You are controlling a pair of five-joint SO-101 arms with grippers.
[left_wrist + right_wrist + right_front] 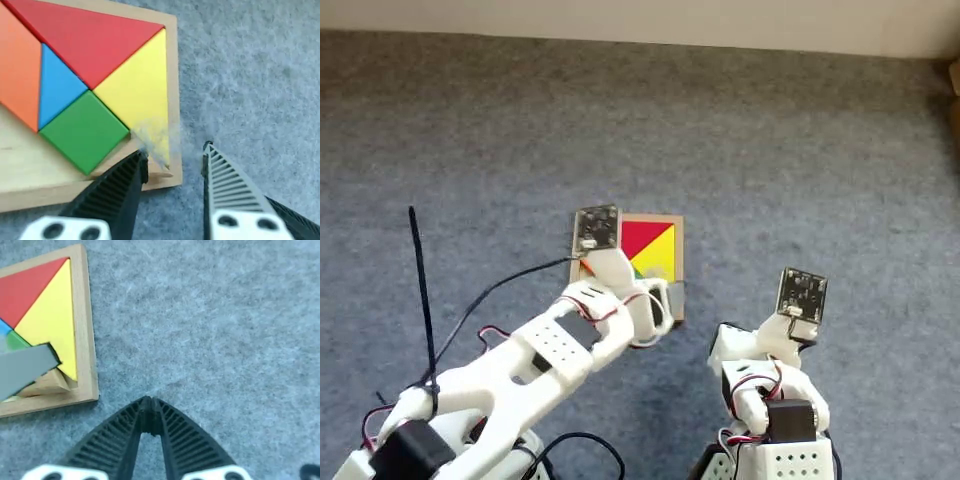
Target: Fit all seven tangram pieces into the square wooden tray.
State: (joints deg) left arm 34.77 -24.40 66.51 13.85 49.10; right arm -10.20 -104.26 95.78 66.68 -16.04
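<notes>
You're looking at the left gripper [175,151] hanging over the tray's near corner with its jaws spread and nothing between them. The black finger [120,185] is sitting over the rim by the yellow triangle's tip, and the pale one is out over the carpet. Can't tell if the black one is touching the wood.

The square wooden tray [171,75] is lying flat on the grey carpet [250,75], mid-table in the high view, partly under the left arm [550,350].

In the tray you're getting:
- red triangle [90,35] along the far edge
- yellow triangle [140,85] along the rim on the right arm's side
- green square [82,132] touching the yellow triangle and the blue triangle [57,85]
- orange piece [17,65] against the blue
- bare wood [20,160] showing next to the green square

The right gripper [148,405] is sitting closed, tips together, gripping nothing. It's over carpet beside the tray, not touching it.
</notes>
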